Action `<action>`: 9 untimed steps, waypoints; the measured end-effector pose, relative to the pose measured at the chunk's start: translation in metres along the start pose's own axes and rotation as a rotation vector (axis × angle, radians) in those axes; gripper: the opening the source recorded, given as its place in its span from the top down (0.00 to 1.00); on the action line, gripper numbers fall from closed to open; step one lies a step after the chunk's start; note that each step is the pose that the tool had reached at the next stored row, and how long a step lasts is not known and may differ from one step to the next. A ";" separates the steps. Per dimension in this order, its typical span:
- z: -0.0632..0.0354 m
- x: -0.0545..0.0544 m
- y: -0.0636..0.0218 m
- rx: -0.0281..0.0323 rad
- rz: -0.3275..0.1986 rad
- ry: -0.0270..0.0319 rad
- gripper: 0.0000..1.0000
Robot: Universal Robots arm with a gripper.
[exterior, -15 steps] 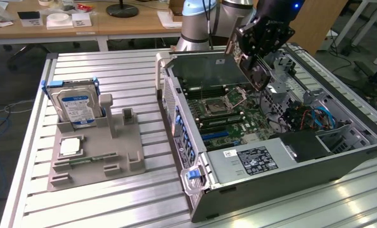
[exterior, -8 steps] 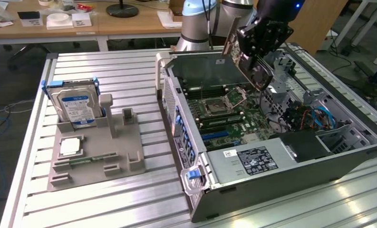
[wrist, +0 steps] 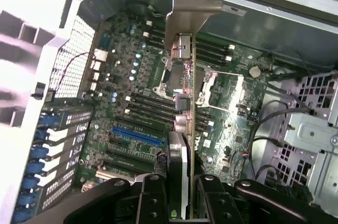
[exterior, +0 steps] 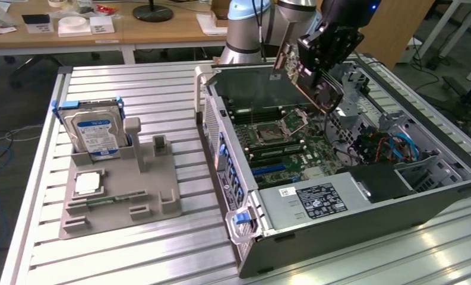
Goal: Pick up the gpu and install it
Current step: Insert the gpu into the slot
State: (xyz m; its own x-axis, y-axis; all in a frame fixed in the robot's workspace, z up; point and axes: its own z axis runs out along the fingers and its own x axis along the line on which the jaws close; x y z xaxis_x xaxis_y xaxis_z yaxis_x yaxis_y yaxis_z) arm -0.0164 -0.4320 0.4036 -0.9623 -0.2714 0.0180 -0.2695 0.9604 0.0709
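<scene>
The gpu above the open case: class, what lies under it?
The motherboard, with its blue slot and memory slots. The gpu covers a strip of the board, including part of the processor socket.

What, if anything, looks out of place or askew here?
Nothing looks spilled or damaged. The gpu hangs tilted in the gripper above the open case, over the motherboard and not in any slot. That is the only thing askew.
</scene>
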 end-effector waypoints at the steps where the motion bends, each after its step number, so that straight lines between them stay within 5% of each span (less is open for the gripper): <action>1: 0.0000 0.000 0.0000 0.0002 -0.013 0.0009 0.72; 9: 0.0000 0.000 -0.0005 0.0019 -0.106 0.0076 0.72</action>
State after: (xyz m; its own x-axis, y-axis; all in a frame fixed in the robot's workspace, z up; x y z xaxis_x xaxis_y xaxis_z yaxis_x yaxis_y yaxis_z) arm -0.0164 -0.4325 0.4036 -0.9279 -0.3723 0.0180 -0.3703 0.9262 0.0710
